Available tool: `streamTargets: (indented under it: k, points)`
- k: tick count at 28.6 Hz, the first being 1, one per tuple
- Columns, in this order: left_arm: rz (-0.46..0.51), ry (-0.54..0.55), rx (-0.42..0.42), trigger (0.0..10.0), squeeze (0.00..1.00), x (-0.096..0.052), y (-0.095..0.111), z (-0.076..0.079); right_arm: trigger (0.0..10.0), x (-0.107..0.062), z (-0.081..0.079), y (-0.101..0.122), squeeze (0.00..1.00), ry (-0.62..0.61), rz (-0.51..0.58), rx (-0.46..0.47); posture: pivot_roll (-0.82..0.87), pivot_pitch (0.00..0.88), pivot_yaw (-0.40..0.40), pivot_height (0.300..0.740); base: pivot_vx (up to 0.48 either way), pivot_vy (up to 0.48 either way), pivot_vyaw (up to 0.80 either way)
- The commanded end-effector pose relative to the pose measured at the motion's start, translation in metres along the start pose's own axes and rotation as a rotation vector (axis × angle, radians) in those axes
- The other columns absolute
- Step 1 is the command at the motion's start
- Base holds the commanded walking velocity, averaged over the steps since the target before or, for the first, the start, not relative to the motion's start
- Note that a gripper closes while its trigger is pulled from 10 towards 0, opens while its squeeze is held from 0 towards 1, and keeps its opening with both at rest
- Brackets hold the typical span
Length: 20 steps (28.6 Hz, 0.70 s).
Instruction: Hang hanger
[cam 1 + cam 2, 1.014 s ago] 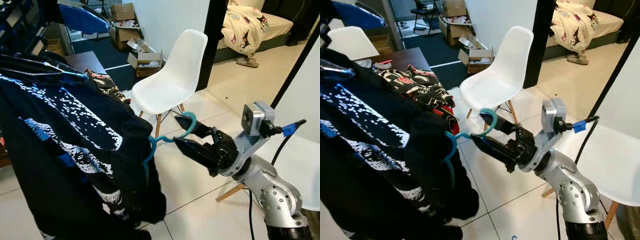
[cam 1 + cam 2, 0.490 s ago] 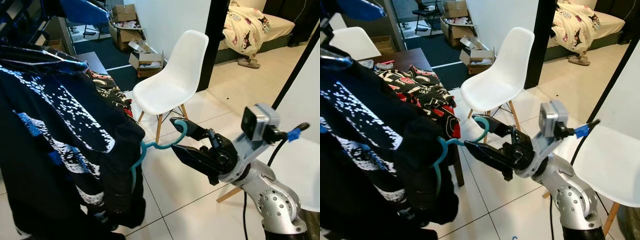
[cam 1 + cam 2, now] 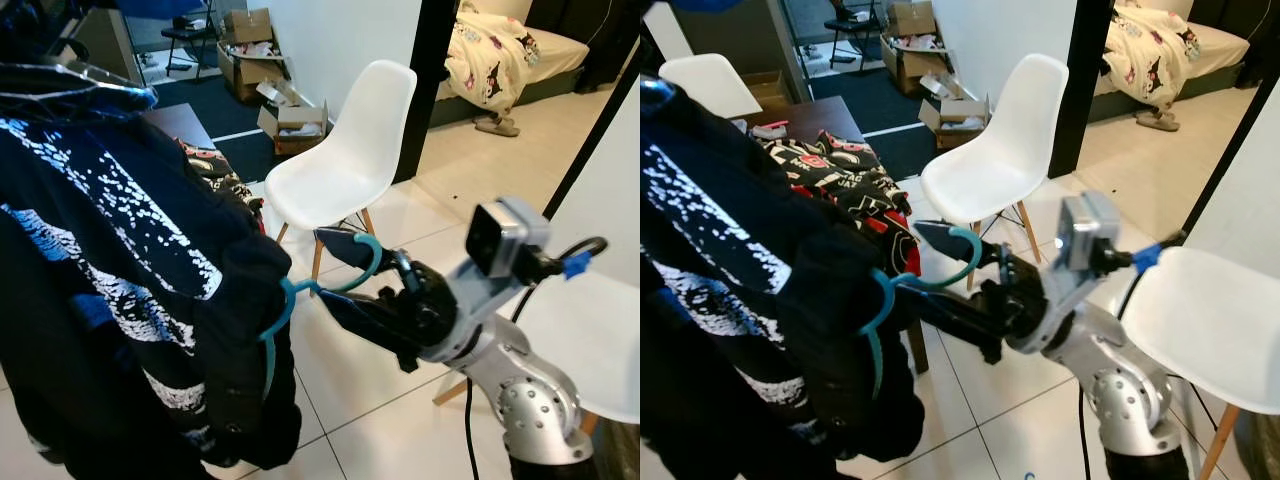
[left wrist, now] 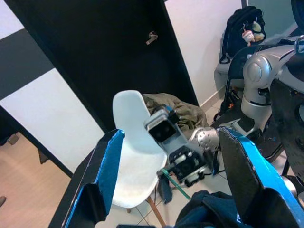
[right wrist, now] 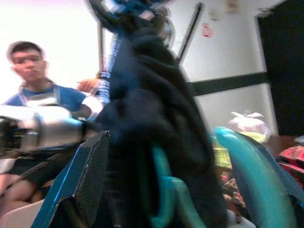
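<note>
White floor tiles (image 3: 400, 400) and a white chair (image 3: 345, 150) set the scene from the left eye, with a bed (image 3: 500, 50) through the doorway beyond the chair. In front of the chair, the right gripper (image 3: 345, 270) has its two black fingers spread either side of the hook of a teal hanger (image 3: 330, 285), which carries a dark printed garment (image 3: 130, 280) hanging on the side away from the chair.

From the right eye, a dark table (image 3: 810, 120) beside the chair holds a red-and-black cloth (image 3: 840, 170).

Seen from the left wrist, the left gripper (image 4: 171, 190) is spread wide above the garment, looking toward the right arm and a second white chair (image 4: 137, 152).

Seen from the right wrist, the teal hanger hook (image 5: 256, 175) lies between the parted fingers, the garment just ahead; a person in blue (image 5: 42, 95) sits behind.
</note>
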<state>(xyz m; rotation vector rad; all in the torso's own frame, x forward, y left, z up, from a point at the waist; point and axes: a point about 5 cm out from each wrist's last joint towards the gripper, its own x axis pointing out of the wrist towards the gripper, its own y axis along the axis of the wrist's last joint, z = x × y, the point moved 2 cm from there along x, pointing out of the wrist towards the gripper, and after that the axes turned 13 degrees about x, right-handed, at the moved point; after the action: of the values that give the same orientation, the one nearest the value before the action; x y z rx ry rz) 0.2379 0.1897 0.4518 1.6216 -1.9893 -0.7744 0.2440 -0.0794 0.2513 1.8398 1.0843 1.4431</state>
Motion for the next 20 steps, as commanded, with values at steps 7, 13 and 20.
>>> streamTargets:
  k: [7,13,20]
  points:
    - [0.034,-0.038,0.048,10.0,0.00,0.004,0.012,0.001,0.0,0.000,0.007,0.007,0.00,-0.050,0.041,-0.025,0.08,0.061,0.035,0.740,0.000,0.000,0.00]
    - [0.035,-0.039,0.049,10.0,0.00,0.005,0.012,0.000,0.0,-0.002,0.006,0.010,0.00,-0.044,0.056,-0.024,0.08,0.060,0.035,0.740,0.000,0.000,0.00]
    - [0.035,-0.036,0.050,10.0,0.00,0.005,0.012,-0.002,0.0,-0.005,0.007,0.014,0.00,-0.050,0.077,-0.026,0.08,0.060,0.037,0.740,0.000,0.000,0.00]
